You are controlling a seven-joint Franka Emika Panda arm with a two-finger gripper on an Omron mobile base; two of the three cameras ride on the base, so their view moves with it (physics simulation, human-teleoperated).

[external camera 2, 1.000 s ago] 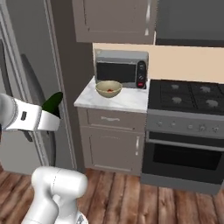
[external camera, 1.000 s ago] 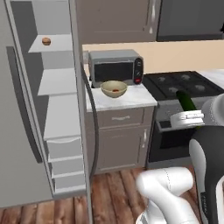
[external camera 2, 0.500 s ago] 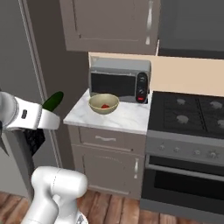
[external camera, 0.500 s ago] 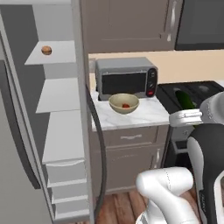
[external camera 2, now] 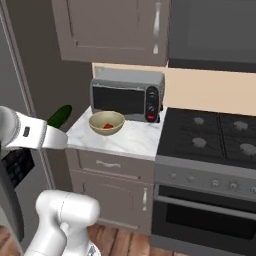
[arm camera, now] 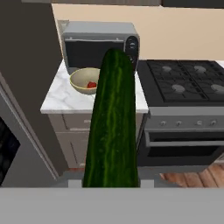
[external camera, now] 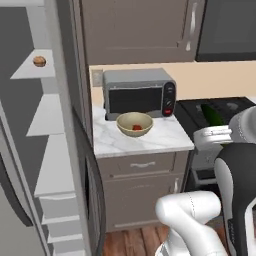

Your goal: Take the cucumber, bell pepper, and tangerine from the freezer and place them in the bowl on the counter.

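My gripper (arm camera: 111, 181) is shut on the cucumber (arm camera: 113, 127), a long dark green one that runs straight up the middle of the hand view. From the sides the cucumber (external camera: 214, 115) (external camera 2: 60, 116) sticks up out of the white hand, in the air in front of the counter (external camera: 145, 140). On the counter stands the pale yellow-olive bowl (external camera: 134, 123) (external camera 2: 106, 122) (arm camera: 84, 81), with the red bell pepper (external camera: 137, 127) (external camera 2: 107, 126) (arm camera: 91, 85) inside it. The tangerine (external camera: 39, 61) lies on an upper shelf of the open grey freezer (external camera: 42, 150).
A grey microwave (external camera: 139, 92) (external camera 2: 127, 96) stands right behind the bowl. The black stove (external camera 2: 215, 140) (arm camera: 183, 85) adjoins the counter on the right. The open freezer door's dark edge (external camera: 82, 150) stands just left of the counter. Brown wall cupboards (external camera 2: 112, 30) hang above.
Both base views have shifted and the counter, bowl and microwave now look larger and nearer: the base has driven. The cucumber stays in the gripper.
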